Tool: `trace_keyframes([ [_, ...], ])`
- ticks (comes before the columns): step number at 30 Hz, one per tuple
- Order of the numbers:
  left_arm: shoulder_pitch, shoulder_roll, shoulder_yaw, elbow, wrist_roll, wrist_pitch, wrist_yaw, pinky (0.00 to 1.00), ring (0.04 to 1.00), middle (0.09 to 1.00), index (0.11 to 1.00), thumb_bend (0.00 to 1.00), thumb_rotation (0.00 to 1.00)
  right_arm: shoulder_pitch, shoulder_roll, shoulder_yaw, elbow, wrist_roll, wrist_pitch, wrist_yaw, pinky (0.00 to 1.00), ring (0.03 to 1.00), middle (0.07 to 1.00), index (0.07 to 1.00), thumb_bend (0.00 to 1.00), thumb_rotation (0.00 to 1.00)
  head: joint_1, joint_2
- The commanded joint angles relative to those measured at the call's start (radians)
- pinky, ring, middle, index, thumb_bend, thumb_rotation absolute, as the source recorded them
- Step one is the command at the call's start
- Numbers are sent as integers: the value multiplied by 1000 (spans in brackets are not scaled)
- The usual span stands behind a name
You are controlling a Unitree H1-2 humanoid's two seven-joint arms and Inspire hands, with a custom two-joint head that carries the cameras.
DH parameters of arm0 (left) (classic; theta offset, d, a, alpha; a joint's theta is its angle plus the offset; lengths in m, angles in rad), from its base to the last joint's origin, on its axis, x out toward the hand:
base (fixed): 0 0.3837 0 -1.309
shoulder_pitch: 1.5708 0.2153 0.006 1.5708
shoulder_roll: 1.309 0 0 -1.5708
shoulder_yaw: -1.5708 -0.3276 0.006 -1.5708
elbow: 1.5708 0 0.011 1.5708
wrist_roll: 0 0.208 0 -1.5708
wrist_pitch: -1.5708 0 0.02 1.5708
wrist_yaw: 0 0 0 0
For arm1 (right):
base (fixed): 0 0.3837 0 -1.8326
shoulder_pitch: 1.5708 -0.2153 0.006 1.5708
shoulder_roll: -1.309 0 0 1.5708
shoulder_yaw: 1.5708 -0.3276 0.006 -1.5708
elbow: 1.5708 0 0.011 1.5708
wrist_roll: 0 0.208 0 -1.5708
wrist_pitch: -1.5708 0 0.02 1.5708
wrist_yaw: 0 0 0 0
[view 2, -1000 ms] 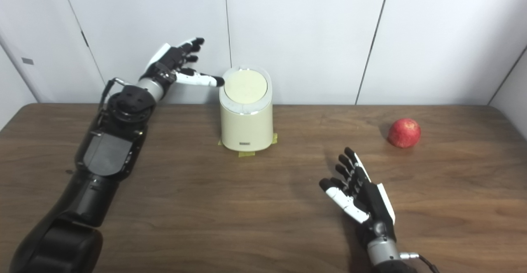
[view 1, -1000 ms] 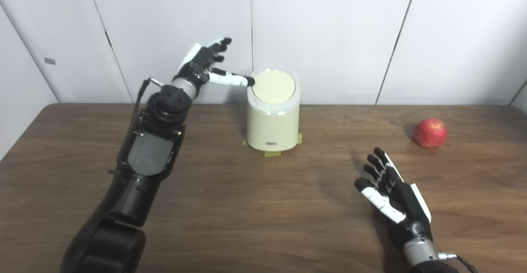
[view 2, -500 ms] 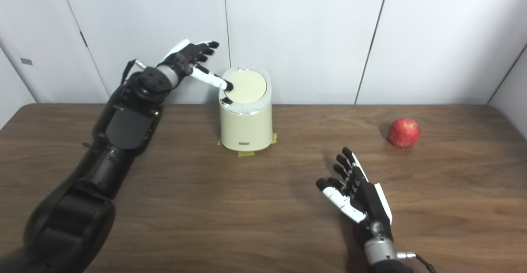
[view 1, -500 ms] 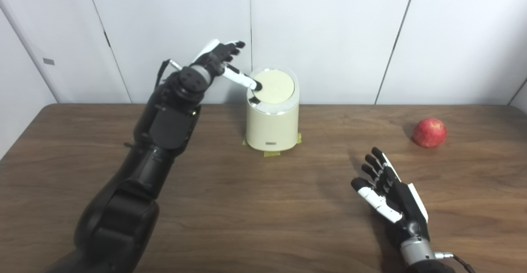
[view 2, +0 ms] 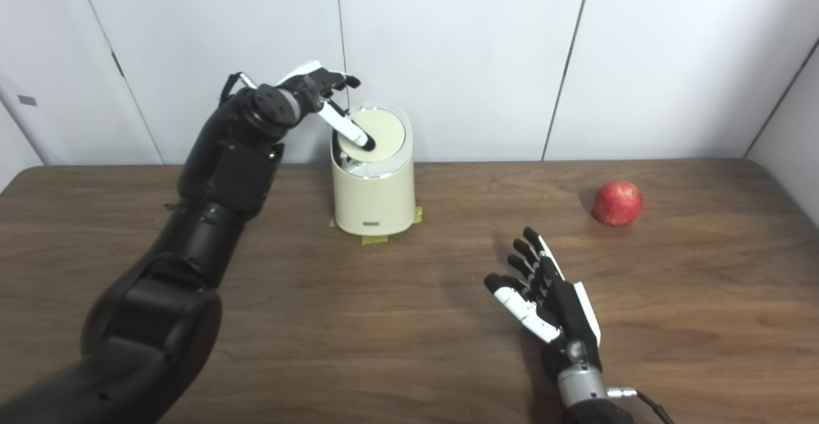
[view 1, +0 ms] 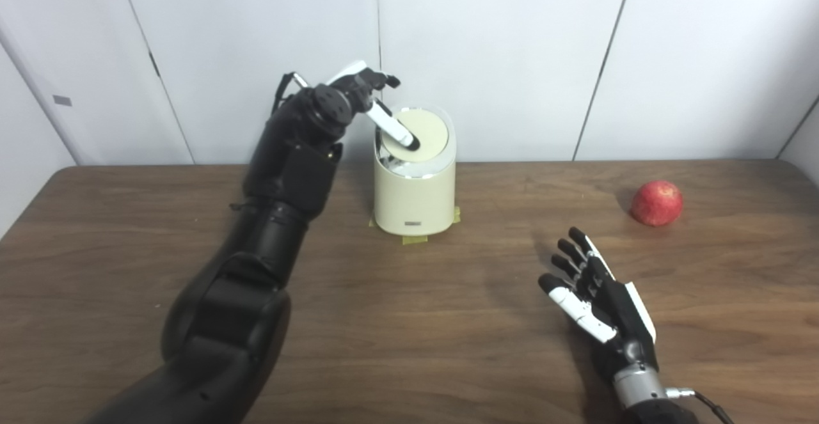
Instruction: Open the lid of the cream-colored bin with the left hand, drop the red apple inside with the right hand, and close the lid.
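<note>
Left eye view: cream-colored cylindrical plastic bin [view 1: 414,190] sits taped at the back centre of the brown wooden tabletop [view 1: 397,321]. Left robot hand [view 1: 366,94] is above its round cream lid [view 1: 419,135], at 10 o'clock from lid centre, fingers spread, gripping nothing, the white thumb's black tip near the lid's centre. Lid looks shut.

Right eye view: red round apple [view 2: 617,203] lies at 1 o'clock from the right robot hand [view 2: 550,302], well apart; that hand is open and empty, clearly the nearer one.

Left robot hand [view 1: 358,88] raised, thumb extended downward; right robot hand [view 1: 598,296] splayed.
</note>
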Motion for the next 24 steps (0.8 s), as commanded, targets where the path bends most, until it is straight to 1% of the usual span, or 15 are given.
trace_keyframes([
  [1,-201,-17,18,-24,52,-10,5,998,1000,999,944,934,2,-18,9,13,-43,-9,-25,2,769,886,917,932,605,427,-2,1],
  [4,-211,-24,25,-22,66,-10,-6,1000,1000,1000,948,912,0,-19,13,14,-46,-6,-22,0,771,891,918,932,605,410,-3,2],
  [8,-217,-27,29,-28,79,-10,-21,1000,1000,1000,956,897,0,-19,17,18,-51,-13,-18,-3,780,890,915,931,604,411,-9,4],
  [9,-219,-22,16,-28,84,-10,-27,1000,1000,1000,955,900,0,-20,18,19,-53,-14,-17,-4,778,890,914,930,600,403,-10,4],
  [12,-221,-9,-18,-23,97,-10,-39,952,981,982,933,909,11,-20,20,21,-58,-12,-14,-4,777,896,915,931,594,389,-13,5],
  [15,-220,-6,-27,-20,102,-10,-41,949,979,980,928,910,1,-19,21,24,-65,-16,-9,-7,779,899,919,931,603,398,-14,8],
  [16,-219,-1,-39,-21,102,-10,-40,949,979,980,928,910,0,-19,20,24,-66,-20,-9,-8,779,899,919,930,604,399,-13,10],
  [17,-218,2,-47,-23,101,-10,-39,925,969,968,926,912,0,-18,20,24,-67,-22,-9,-9,773,897,919,929,602,402,-11,12],
  [19,-218,7,-55,-22,96,-10,-36,913,964,963,929,915,0,-17,19,22,-69,-20,-11,-8,773,897,921,928,604,408,-10,15],
  [24,-223,17,-69,-21,98,-10,-36,914,950,950,910,906,0,-13,16,17,-75,-5,-4,-1,783,903,924,932,596,390,-6,20],
])
